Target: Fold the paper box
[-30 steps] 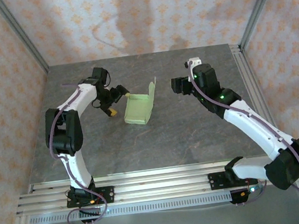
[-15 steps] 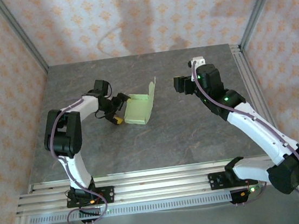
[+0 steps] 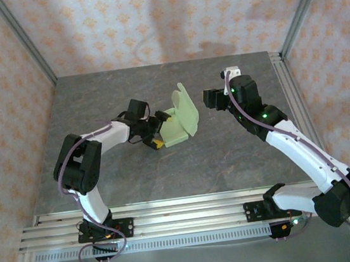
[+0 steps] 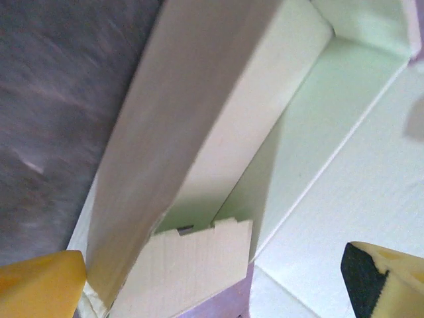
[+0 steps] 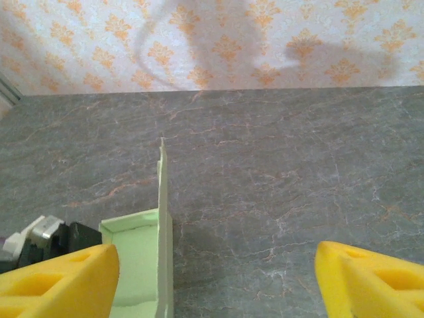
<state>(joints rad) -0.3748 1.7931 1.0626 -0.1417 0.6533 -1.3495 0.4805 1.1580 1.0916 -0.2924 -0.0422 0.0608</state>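
Note:
The paper box (image 3: 176, 131) is pale yellow-green card lying at the table's middle, its lid flap (image 3: 186, 107) standing up and leaning right. My left gripper (image 3: 160, 130) is pressed against the box's left end, open. In the left wrist view the box's side wall (image 4: 199, 126) and a notched inner tab (image 4: 192, 265) sit between the yellow fingertips (image 4: 40, 286). My right gripper (image 3: 210, 98) hovers open just right of the lid. From the right wrist, the box (image 5: 136, 262) is at lower left, its lid (image 5: 162, 212) edge-on, with nothing between that gripper's fingers (image 5: 371, 278).
The grey stone-patterned table (image 3: 229, 156) has free room in front of and behind the box. A metal frame post (image 3: 289, 85) runs along the right edge, aluminium rails (image 3: 185, 209) along the near edge, patterned walls behind.
My left gripper has pushed right and nearer, shoving the box toward the middle and turning it; the lid now leans further right. The right arm has barely moved.

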